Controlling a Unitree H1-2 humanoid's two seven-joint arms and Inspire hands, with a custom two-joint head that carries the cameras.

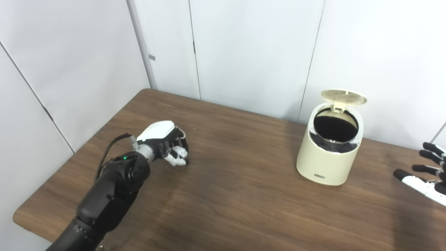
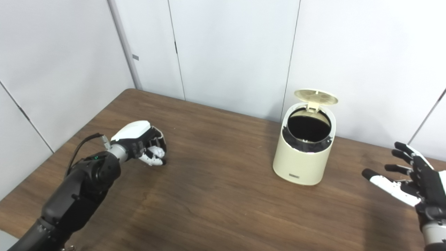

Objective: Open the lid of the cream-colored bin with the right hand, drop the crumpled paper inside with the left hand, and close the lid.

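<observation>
The cream-colored bin (image 1: 327,157) stands on the table's right half, its round lid (image 1: 343,97) tipped up at the back and the dark inside showing. My left hand (image 1: 163,141) rests low on the left side of the table, fingers curled shut around a small white lump, the crumpled paper (image 2: 155,152), mostly hidden by the fingers. My right hand (image 2: 411,181) hovers open at the right edge, fingers spread, well clear of the bin.
The brown wooden table (image 1: 237,195) has a rounded near-left corner and ends against white wall panels (image 1: 244,52) behind the bin. A wide stretch of tabletop separates my left hand from the bin.
</observation>
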